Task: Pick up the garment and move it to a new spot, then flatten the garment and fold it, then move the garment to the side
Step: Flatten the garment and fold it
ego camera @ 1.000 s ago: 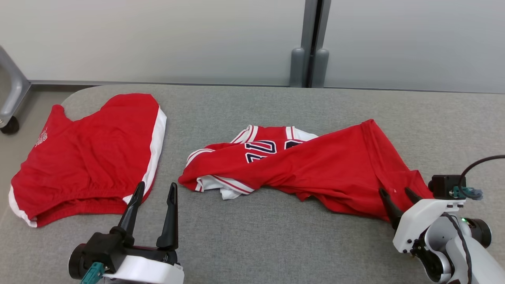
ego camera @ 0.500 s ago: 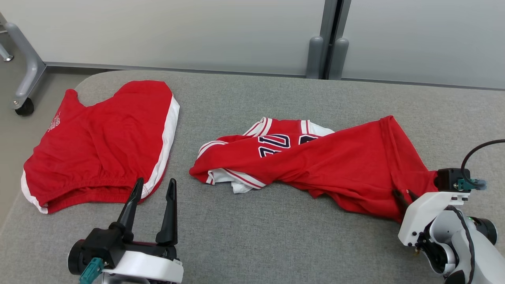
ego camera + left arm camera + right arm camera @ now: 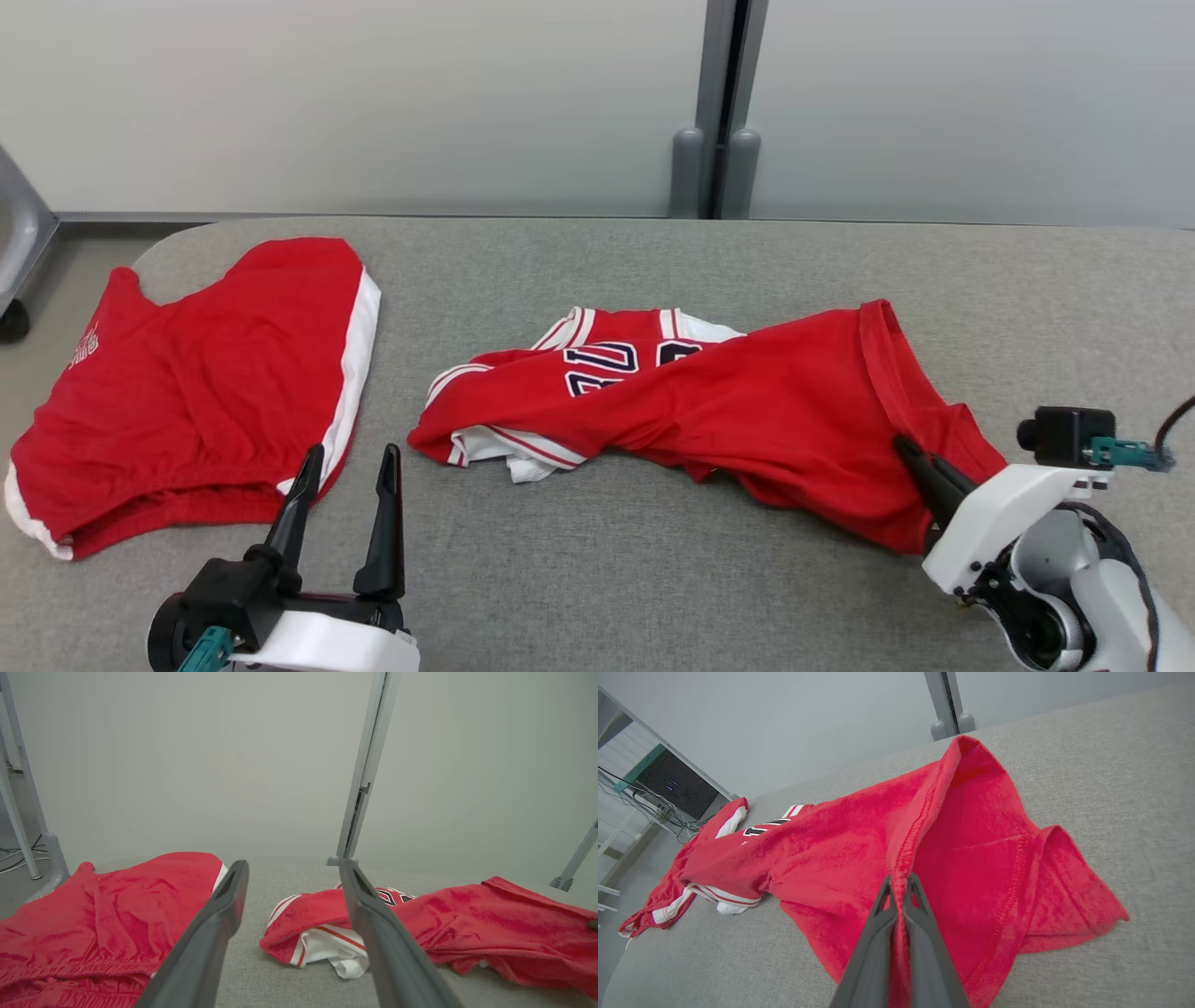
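Pinching a raised ridge of the red jersey (image 3: 747, 401) with the right tool (image 3: 913, 450), fingers pressed together on the stitched hem (image 3: 920, 821). Squeezed thin between those fingers, with red cloth running down along their length in the right wrist view.

Lying crumpled on the grey bench (image 3: 607, 579), stretched away from the right tool toward the left tool's side. Closest to the shut fingertips, plain red body cloth. At the far end from them, navy letters and bunched white-and-red trim. Just to the right of the closed fingers in the wrist view, a loose corner of the same cloth, spread flat on the bench.

Holding the left tool (image 3: 352, 457) spread wide, fingers well apart, bare bench between them. Ahead of it and to its right, near but apart: the trimmed, bunched end of the jersey. Ahead and to its left: red shorts (image 3: 187, 401) with a white side stripe, laid flat, the striped edge just beside the left fingertip. Not touching it.
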